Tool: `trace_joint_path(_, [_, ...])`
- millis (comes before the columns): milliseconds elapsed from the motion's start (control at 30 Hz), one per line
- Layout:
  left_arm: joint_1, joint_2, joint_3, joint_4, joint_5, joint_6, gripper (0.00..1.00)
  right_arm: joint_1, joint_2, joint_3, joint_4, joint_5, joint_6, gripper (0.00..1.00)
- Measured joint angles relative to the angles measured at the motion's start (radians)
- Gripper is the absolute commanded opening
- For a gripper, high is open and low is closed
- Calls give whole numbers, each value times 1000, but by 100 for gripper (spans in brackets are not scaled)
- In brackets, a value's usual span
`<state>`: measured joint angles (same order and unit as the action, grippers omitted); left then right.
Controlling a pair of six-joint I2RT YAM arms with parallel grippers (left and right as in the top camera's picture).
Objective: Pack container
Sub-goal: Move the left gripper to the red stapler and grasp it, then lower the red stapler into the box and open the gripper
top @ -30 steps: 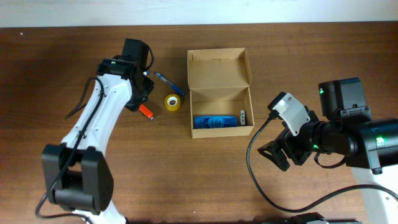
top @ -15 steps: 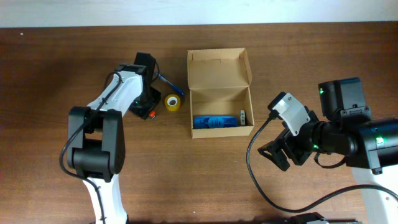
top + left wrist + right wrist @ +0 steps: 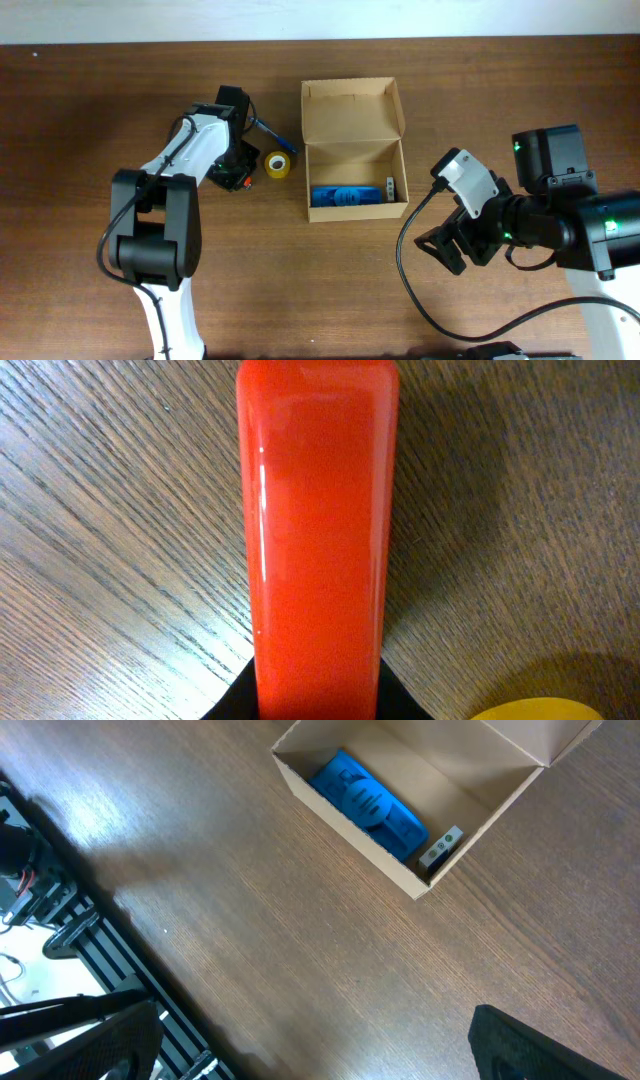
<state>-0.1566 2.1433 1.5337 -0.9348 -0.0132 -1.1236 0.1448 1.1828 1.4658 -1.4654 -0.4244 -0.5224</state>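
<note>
The container point(image 3: 312, 118) is a tan cardboard box standing open at the table's middle, its flap lid folded back. Inside lie a blue packet point(image 3: 348, 195) and a small grey piece point(image 3: 389, 188); both also show in the right wrist view, the box point(image 3: 330, 802) at the top. My left gripper point(image 3: 232, 172) is down at the table left of the box, its fingers tight against both sides of a glossy orange stick point(image 3: 318, 530). A yellow tape roll point(image 3: 277, 164) and a blue pen point(image 3: 270, 130) lie between it and the box. My right gripper point(image 3: 455, 250) is open and empty to the right front of the box.
The yellow roll's edge point(image 3: 540, 710) sits close to the right of the orange stick. In the right wrist view a dark rack point(image 3: 60, 920) runs past the table's edge at the left.
The left arm came down onto the orange stick and has just closed on it. The right arm has not moved.
</note>
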Motion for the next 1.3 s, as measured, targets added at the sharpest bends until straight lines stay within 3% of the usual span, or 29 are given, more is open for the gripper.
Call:
trace_joint_path(300, [-28, -76, -12, -40, -21, 40, 2, 0, 0, 0, 0, 0, 0, 99])
trace_joint_path(467, [-122, -323, -13, -45, -62, 115, 2, 0, 0, 0, 0, 0, -1, 99])
trace_joint_path(633, [-255, -365, 1, -40, -66, 215, 2, 0, 0, 0, 0, 0, 0, 99])
trace_joint_path(800, [-371, -365, 81, 57, -69, 491, 2, 0, 0, 0, 0, 0, 0, 99])
trace_joint_path(1000, [-454, -365, 97, 104, -55, 952, 1, 0, 0, 0, 0, 0, 0, 99])
trace_joint_path(1300, [-460, -122, 383, -167, -34, 1490, 2, 0, 0, 0, 0, 0, 0, 99])
